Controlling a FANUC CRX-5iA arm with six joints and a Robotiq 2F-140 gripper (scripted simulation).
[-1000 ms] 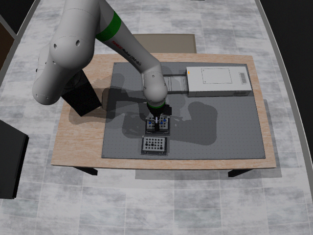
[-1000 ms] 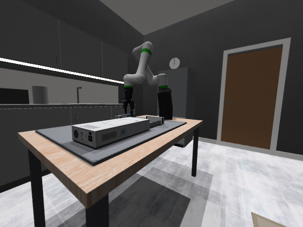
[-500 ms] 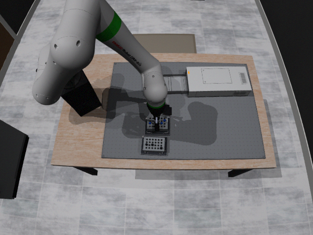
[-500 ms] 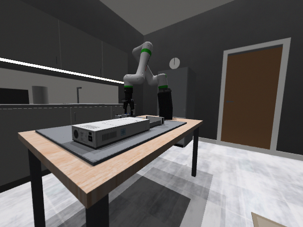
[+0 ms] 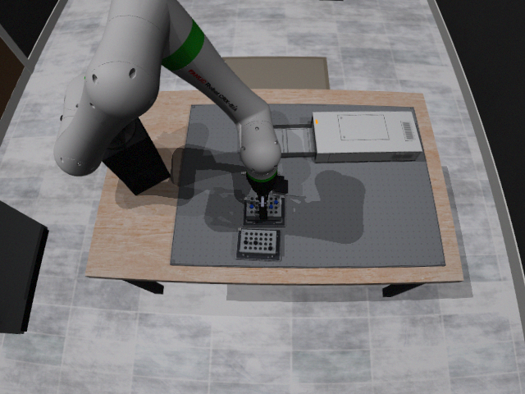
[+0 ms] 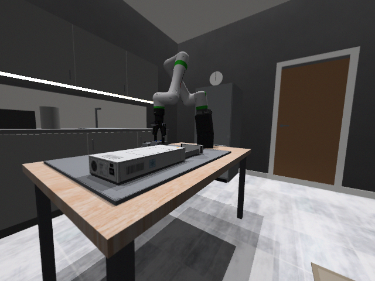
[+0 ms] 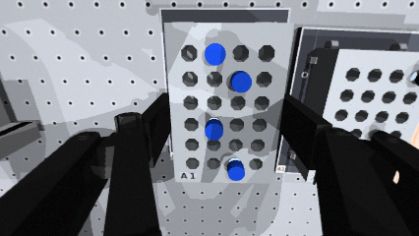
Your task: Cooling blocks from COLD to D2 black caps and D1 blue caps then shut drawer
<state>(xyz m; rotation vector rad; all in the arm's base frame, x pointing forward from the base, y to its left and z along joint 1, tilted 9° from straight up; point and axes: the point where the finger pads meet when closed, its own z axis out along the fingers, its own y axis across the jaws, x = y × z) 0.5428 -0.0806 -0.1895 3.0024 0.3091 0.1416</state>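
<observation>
Counting two cooling blocks on the counter: the blue-capped block with four blue caps in its bores, and a second block just beside it at 6 o'clock in the top view. Clamped about half open, the claw grips the blue-capped block by its two long sides. Standing pulled out at 9 o'clock of the cooler, the drawer.
</observation>
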